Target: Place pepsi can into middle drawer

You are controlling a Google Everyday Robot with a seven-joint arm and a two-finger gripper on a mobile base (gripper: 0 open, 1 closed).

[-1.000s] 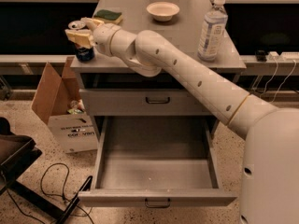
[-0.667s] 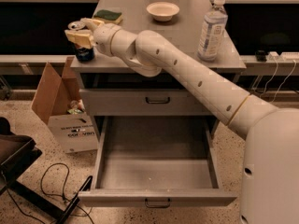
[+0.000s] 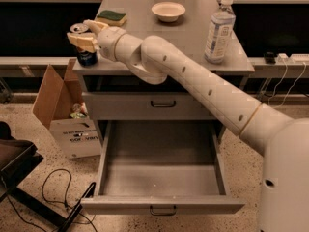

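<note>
The pepsi can (image 3: 86, 56) is dark blue with a silver top and stands upright on the cabinet top at its front left corner. My gripper (image 3: 83, 38) is shut on the pepsi can near its top, its cream fingers (image 3: 81, 42) wrapped around it. The middle drawer (image 3: 161, 175) is pulled wide open below, a grey flat tray with low side walls and a black handle on its front panel. The can is up and to the left of the drawer. My white arm reaches in from the lower right across the cabinet front.
On the cabinet top (image 3: 188, 33) stand a clear water bottle (image 3: 218, 30), a white bowl (image 3: 168, 10) and a green sponge (image 3: 111, 17). The upper drawer front (image 3: 159, 105) is shut. An open cardboard box (image 3: 67, 115) stands left of the cabinet. Black cables lie at lower left.
</note>
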